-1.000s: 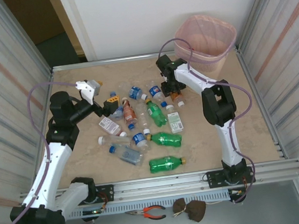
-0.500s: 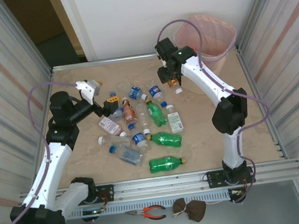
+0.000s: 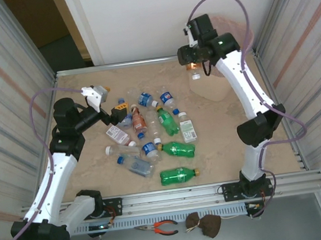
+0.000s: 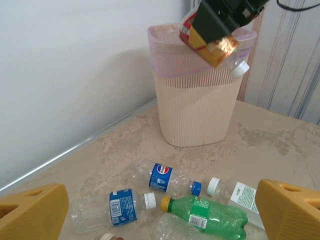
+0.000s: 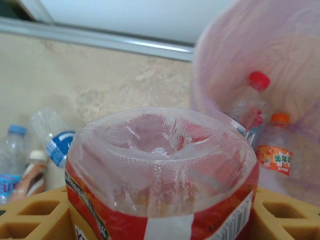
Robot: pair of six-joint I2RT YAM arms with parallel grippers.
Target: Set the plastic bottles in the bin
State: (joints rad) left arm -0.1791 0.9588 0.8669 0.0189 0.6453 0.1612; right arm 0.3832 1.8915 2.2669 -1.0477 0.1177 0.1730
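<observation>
**Left side.** The left tool point(image 3: 114, 109) is hovering high over the desk point(image 3: 267, 142) with its yellow fingers point(image 4: 31, 212) spread wide and nothing between them. The loose plastic bottles point(image 3: 150, 135) are lying on their sides directly ahead of and below this tool, scattered in a cluster. Nearest its fingertips, a green bottle with a yellow cap point(image 4: 210, 215) is lying between the two fingers' lines without touching either. A clear bottle with a blue label point(image 4: 167, 179) is lying just beyond it. Two more green bottles point(image 3: 177, 149) are lying farther toward the arm bases, the last one point(image 3: 177, 175) well apart from the tool.

**Right side.** The right tool point(image 3: 193, 65) is hanging high above the desk and pinching a red-labelled bottle point(image 5: 160, 165) across its body. The bottle's clear base is facing the wrist camera, and its white cap point(image 4: 241, 68) is pointing down below the tool. The bin point(image 4: 195, 110) is standing just ahead of and to the right of this tool, and the held bottle is hanging near rim height beside its rim. Deep inside the bin, below the tool's level, a bottle with a red cap point(image 5: 256, 80) and one with an orange cap point(image 5: 280, 119) are resting against the pink wall.
</observation>
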